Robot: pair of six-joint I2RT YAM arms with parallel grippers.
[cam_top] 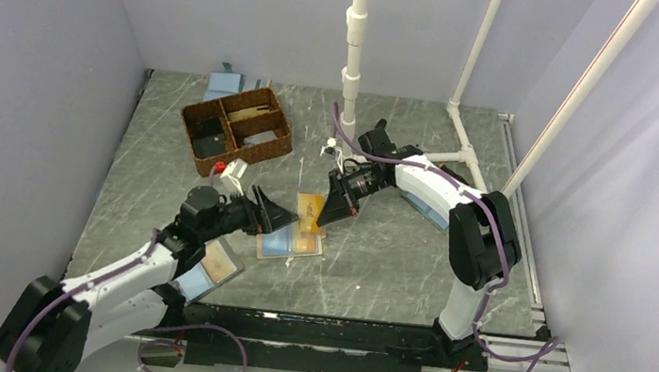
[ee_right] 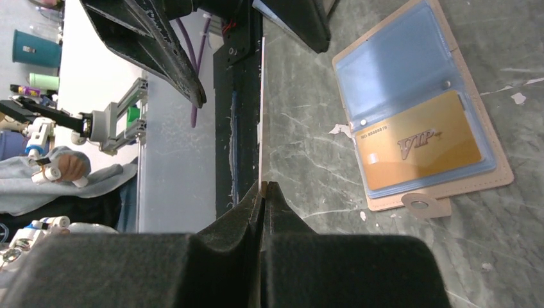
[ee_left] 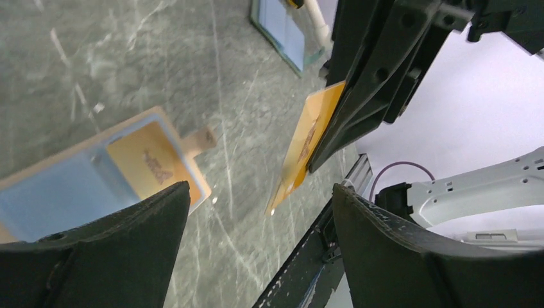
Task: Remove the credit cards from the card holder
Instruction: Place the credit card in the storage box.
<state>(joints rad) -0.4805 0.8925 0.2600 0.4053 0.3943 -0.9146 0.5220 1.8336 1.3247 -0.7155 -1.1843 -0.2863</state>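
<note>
While right end effector [ee_right: 263, 186] pinches gold card [ee_left: 308, 141] on edge above bench [cam_top: 392, 260], I see left end effector [ee_left: 260, 189] spread wide, that card straight ahead of its gap (handover likely, I judge). Card holder [ee_right: 410, 70] lies open just beside left end effector, second gold card [ee_right: 417, 144] inside.

The card holder [ee_right: 391, 70] is shown in translucent light blue, edged with pale tan. A gold card [ee_right: 417, 142] in it is marked with darker "VIP" lettering. The other gold card [ee_left: 306, 141] is printed with a brownish emblem. The worktop [cam_top: 391, 270] is patterned in dark grey-green marble with white veins. The left fingers [ee_left: 115, 256] and right fingers [ee_right: 224, 256] are seen in matte black. The wicker basket [cam_top: 258, 158] is woven in brown.
</note>
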